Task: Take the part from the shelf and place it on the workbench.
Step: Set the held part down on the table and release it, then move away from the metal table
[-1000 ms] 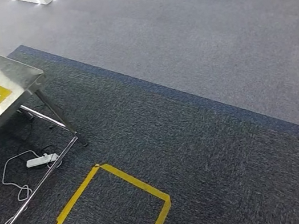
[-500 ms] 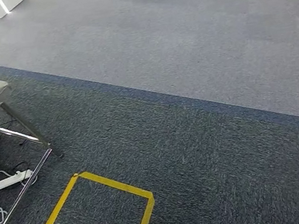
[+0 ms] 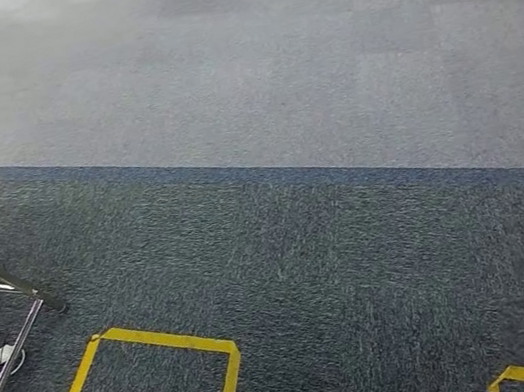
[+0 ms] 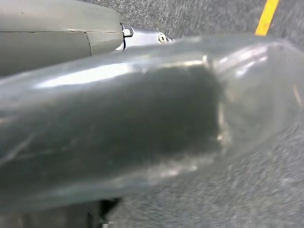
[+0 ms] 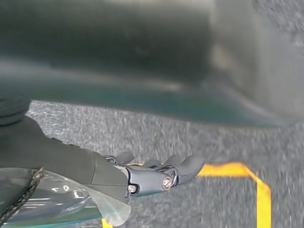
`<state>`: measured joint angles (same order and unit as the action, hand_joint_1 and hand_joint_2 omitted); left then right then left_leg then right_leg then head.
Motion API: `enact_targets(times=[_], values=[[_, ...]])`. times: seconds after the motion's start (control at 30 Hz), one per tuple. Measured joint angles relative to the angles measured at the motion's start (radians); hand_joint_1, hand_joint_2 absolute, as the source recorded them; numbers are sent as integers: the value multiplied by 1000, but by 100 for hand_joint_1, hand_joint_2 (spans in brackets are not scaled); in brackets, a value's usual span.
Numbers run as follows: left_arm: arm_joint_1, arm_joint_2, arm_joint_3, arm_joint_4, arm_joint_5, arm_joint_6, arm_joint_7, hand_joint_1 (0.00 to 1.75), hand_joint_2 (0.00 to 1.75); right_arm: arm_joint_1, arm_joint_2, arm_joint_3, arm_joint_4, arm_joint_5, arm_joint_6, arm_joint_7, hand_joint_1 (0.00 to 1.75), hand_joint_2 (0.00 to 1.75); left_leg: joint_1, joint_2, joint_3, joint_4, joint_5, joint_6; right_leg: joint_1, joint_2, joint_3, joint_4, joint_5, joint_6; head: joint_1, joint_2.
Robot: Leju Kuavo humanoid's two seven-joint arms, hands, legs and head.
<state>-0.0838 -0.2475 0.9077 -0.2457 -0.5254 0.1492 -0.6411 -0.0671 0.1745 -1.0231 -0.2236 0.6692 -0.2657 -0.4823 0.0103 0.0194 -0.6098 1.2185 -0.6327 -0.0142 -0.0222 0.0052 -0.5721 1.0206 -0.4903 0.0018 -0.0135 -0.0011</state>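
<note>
Over dark carpet [image 3: 319, 277], walking: right hand [image 5: 157, 175] loose, holding nothing; left hand unclear. Turn steadily, locate shelf first.

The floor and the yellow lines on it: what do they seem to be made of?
The floor looks like short-pile carpet, matte and speckled, dark grey near and lighter grey farther off. The yellow lines look like flat adhesive tape, slightly glossy, with straight edges and square corners.
</note>
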Motion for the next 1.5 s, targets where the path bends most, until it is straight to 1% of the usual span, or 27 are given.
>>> enact_targets(times=[0.03,0.07,0.1,0.13,0.2,0.27,0.33,0.37,0.4,0.5,0.57,0.6,0.7,0.77,0.83,0.9,1.0,1.1,1.17,1.2,1.23,1.3,1.33,1.37,1.4,1.47,1.5], values=[[3,1,2,2,0,4,4,0,0,1,-2,0,0,2,1,2,0,0,-1,-7,-20,53,-19,4,4,14,-4,0,3,-2,0,0],[5,1,4,4,0,7,7,0,0,2,-4,0,0,5,3,4,0,0,-2,-11,-27,75,-18,9,7,28,-6,1,5,-3,0,0],[6,2,6,6,0,9,8,0,0,4,-6,0,0,7,5,6,0,0,-4,-16,-17,57,3,16,10,43,-6,1,7,-3,1,0],[6,2,7,7,0,10,9,0,0,5,-6,0,0,9,7,6,0,0,-7,-25,9,3,40,24,12,57,-6,1,8,-3,1,0],[6,3,8,7,0,10,9,0,0,5,-7,0,0,10,9,7,0,0,-12,-71,67,-127,105,40,12,84,-7,1,12,1,1,0],[5,5,10,9,-1,10,9,0,0,2,-7,0,0,10,10,7,0,0,-15,-103,92,-192,122,49,8,108,-16,1,20,12,-1,0],[2,6,10,10,-3,10,9,0,0,5,-8,0,0,10,11,8,0,0,-15,-89,94,-209,124,50,5,129,-28,-1,29,27,-4,0],[1,5,10,11,-4,10,9,0,0,9,-10,0,0,11,12,8,0,0,-14,-76,96,-219,129,50,5,123,-36,2,28,32,-3,0],[1,5,10,11,-6,9,9,0,0,11,-12,0,0,12,14,7,0,0,-13,-63,98,-230,136,51,8,103,-48,19,14,35,-1,0],[5,5,12,13,-6,3,8,0,0,8,-17,0,0,16,20,8,0,0,-16,-15,96,-244,146,54,12,20,-124,178,-79,42,5,0],[8,5,14,14,-5,-1,6,0,0,8,-19,0,0,19,22,9,0,0,-18,19,91,-243,147,53,10,2,-151,259,-109,49,5,0],[8,5,15,15,-4,-4,5,0,0,10,-19,0,0,20,23,10,0,0,-17,34,90,-242,147,53,8,-4,-135,246,-97,52,5,0],[6,5,16,15,-4,-9,1,0,0,13,-22,0,0,26,22,14,0,0,-18,70,90,-232,141,43,6,-47,-9,55,-28,56,6,0],[5,6,17,16,-4,-8,-1,0,0,12,-23,1,0,30,16,16,0,0,-22,84,89,-223,137,32,9,-65,32,-12,-18,41,4,0],[3,7,18,16,-9,-4,-4,0,0,14,-23,1,0,33,9,16,0,0,-22,97,90,-220,136,23,12,-49,29,-13,-16,22,2,0],[2,6,18,16,-18,5,-8,0,0,16,-24,1,0,37,3,15,0,0,-17,80,87,-202,116,13,11,-32,27,-15,-12,9,1,0],[4,6,18,16,-31,13,-11,0,0,13,-24,1,0,45,-3,12,0,0,-10,15,48,-104,46,4,9,-9,24,-17,-6,-3,-3,0],[4,6,18,16,-33,14,-12,0,0,12,-24,1,0,47,-3,11,0,0,-10,7,37,-77,31,4,10,-5,23,-17,-5,-4,-4,0],[7,7,18,16,-38,14,-13,0,0,11,-24,1,0,49,-4,11,0,0,-10,-1,10,-14,9,6,12,9,21,-17,-4,-6,-4,0],[8,7,17,16,-43,15,-15,0,0,12,-23,1,0,52,-7,10,0,0,-12,-19,18,-33,36,14,14,32,21,-16,-3,-7,-4,0],[9,8,16,16,-48,15,-17,0,0,12,-20,1,0,55,-11,10,0,0,-13,-53,31,-62,64,23,16,56,20,-16,-2,-7,-3,0],[11,9,15,16,-54,16,-21,0,0,9,-14,1,0,59,-17,8,0,0,-16,-108,79,-179,139,42,15,104,14,-14,4,0,-4,0],[11,10,15,16,-55,16,-22,0,0,9,-12,1,0,59,-18,8,0,0,-17,-116,82,-189,139,45,12,116,8,-14,8,7,-5,0],[11,10,15,16,-55,16,-23,0,0,9,-10,1,0,60,-19,8,0,0,-19,-104,84,-199,140,47,9,129,3,-16,12,14,-7,0],[10,10,14,16,-55,16,-23,0,0,11,-9,1,0,60,-19,8,0,0,-18,-90,89,-214,140,49,8,128,-4,-16,13,19,-8,0],[8,8,14,16,-55,16,-25,0,0,13,-8,1,0,61,-20,8,0,0,-15,-61,103,-248,144,52,12,79,-28,14,-9,27,-4,0],[9,8,14,16,-56,16,-26,0,0,11,-8,1,0,60,-20,7,0,0,-14,-45,108,-257,145,53,14,44,-52,60,-34,31,-1,0]])
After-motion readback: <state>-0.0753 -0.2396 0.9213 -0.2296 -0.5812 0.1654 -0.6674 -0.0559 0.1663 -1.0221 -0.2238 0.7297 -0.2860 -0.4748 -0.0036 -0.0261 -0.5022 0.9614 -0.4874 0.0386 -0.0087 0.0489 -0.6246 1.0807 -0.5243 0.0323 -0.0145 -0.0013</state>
